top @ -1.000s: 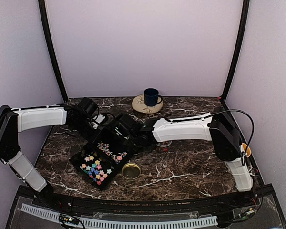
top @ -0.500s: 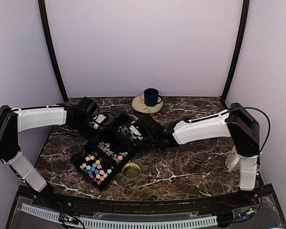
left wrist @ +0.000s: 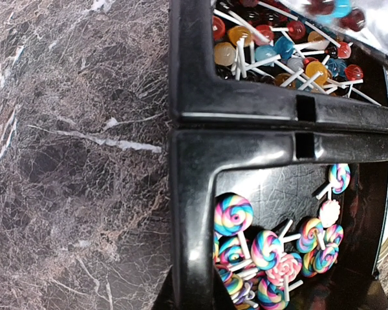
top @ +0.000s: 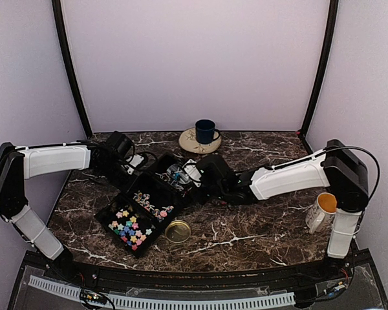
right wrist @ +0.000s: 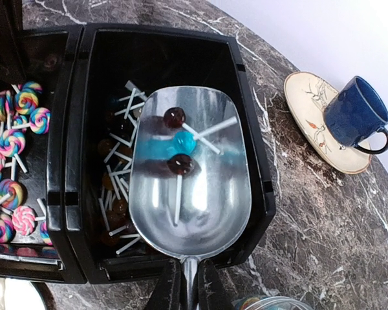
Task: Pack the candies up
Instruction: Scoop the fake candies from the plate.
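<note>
Delicately, the right gripper [right wrist: 186, 284] — jaws pinched on the handle of a metal scoop [right wrist: 200, 206] — holds three ball lollipops [right wrist: 180, 144] over one end compartment of the black tray [right wrist: 74, 129]; light, hard, roll-prone, they likely suit scooping, not pinching.

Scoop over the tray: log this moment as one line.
right gripper: shut on scoop handle | scoop: three ball lollipops inside | position: over black tray end compartment, more lollipops below
</note>
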